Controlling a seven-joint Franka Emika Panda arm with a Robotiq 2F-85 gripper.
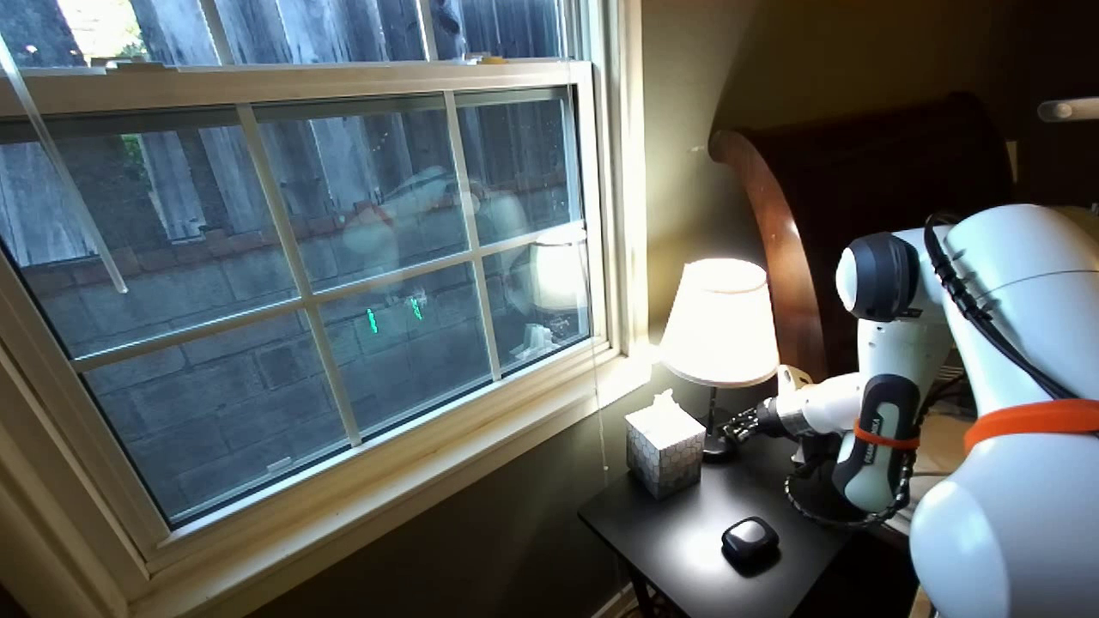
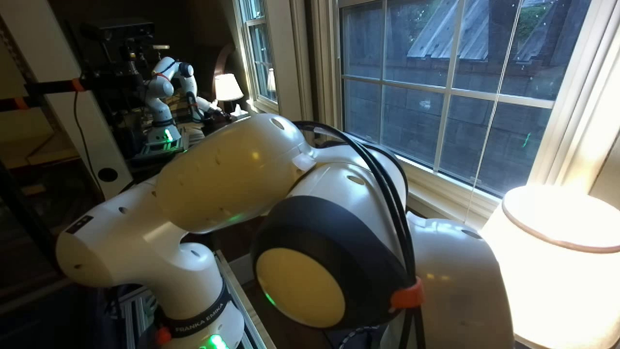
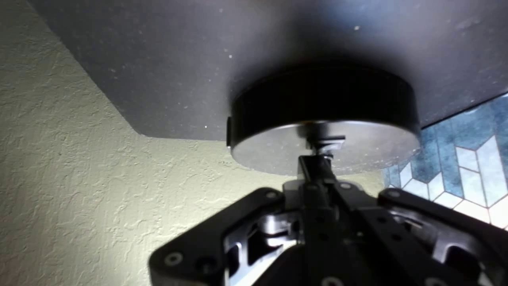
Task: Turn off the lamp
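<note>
The lamp is lit; its white shade [image 1: 719, 322] glows in an exterior view, and the bright shade [image 2: 557, 286] also fills the right edge of an exterior view. Its round dark base [image 3: 270, 151] stands on the black nightstand [image 1: 670, 554], with a small dark tab [image 3: 229, 132] on its side. The wrist view appears upside down. My gripper [image 1: 734, 427] is low beside the lamp stem, under the shade. In the wrist view the gripper [image 3: 316, 161] has its fingers together, tips over the base near the stem. Contact with the stem cannot be told. No switch is clearly identifiable.
A tissue box [image 1: 665, 451] stands close beside the lamp base. A small black device [image 1: 749, 541] lies on the nightstand's front part. The window sill [image 1: 506, 421] and wall are behind. A dark wooden headboard [image 1: 786, 257] rises near the arm.
</note>
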